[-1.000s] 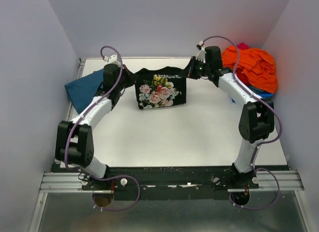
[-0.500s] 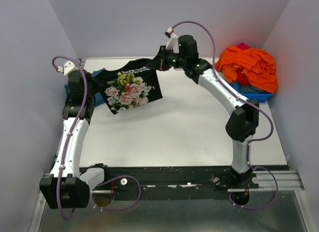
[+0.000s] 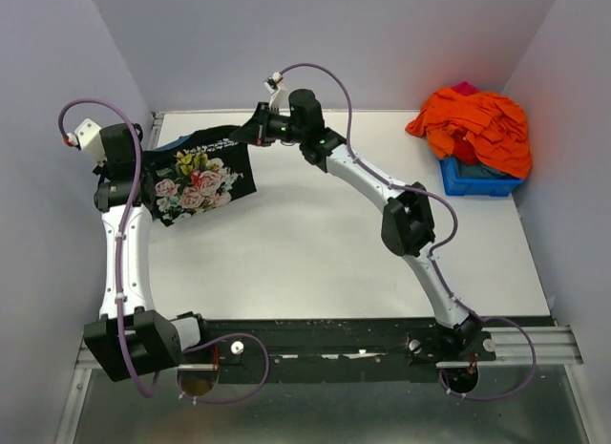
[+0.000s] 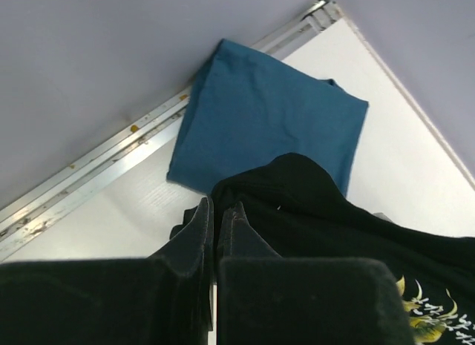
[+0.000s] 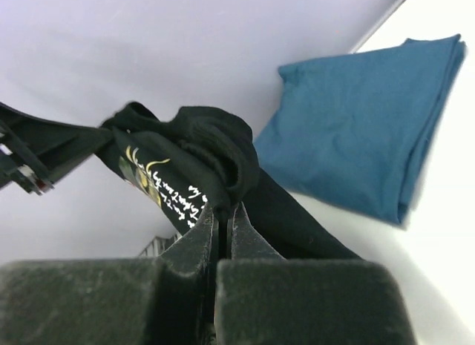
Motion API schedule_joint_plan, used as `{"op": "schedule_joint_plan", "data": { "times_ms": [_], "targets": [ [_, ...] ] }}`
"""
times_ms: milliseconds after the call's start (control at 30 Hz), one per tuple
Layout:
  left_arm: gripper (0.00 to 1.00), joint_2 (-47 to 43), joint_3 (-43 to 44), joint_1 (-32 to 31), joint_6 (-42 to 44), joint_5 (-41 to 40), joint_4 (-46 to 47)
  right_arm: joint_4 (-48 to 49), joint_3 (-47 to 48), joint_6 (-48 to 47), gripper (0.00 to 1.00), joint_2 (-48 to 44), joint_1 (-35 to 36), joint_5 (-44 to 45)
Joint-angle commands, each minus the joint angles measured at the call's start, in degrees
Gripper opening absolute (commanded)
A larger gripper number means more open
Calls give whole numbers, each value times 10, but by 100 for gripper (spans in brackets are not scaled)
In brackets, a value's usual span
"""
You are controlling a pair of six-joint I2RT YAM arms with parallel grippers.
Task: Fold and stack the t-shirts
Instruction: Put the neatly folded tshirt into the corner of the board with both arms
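Black cloth with a pink-rose print, the floral t-shirt (image 3: 199, 181) hangs folded in the air over the far left corner of the counter (image 3: 325, 258), its top edge stretched between two pincers. The left pincer (image 4: 216, 211) is clamped thin on one bunched upper corner. The right pincer (image 5: 221, 211) is likewise pinched tight on the other, a knot of black fabric bulging above its fingers. Held taut at both ends, the shirt hangs as a flat panel with its printed face outward rather than sagging into a heap.

Beneath it lies the teal-blue t-shirt (image 4: 274, 119), already folded into a neat rectangle beside the back rail (image 4: 111, 159) (the base of the stack, by the look of it). The carry appears to be lining the floral t-shirt up over the teal one. The next move would likely call for lowering both ends evenly and releasing together, since letting one corner go early could spill the fold open.

At the far right corner, a heap of orange clothes (image 3: 477, 124) tops a small blue bin (image 3: 473, 177), well apart from the action.
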Motion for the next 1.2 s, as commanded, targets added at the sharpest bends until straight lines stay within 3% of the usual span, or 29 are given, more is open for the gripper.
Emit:
{"op": "schedule_joint_plan", "data": {
  "times_ms": [0, 233, 367, 633, 833, 1167],
  "targets": [
    [0, 34, 35, 37, 16, -112, -10, 139, 45, 73, 1, 50, -16, 54],
    [0, 101, 48, 66, 10, -107, 26, 243, 60, 140, 1, 119, -8, 123],
    [0, 118, 43, 73, 9, -60, 39, 244, 59, 143, 1, 115, -6, 121],
    [0, 57, 9, 67, -25, 54, 49, 324, -257, 70, 1, -114, -18, 141],
    [0, 14, -9, 7, -33, 96, 41, 366, -506, 57, 1, -305, -49, 142],
    [0, -144, -165, -120, -58, 126, 36, 221, -790, -8, 1, -607, -49, 175]
  ]
}}
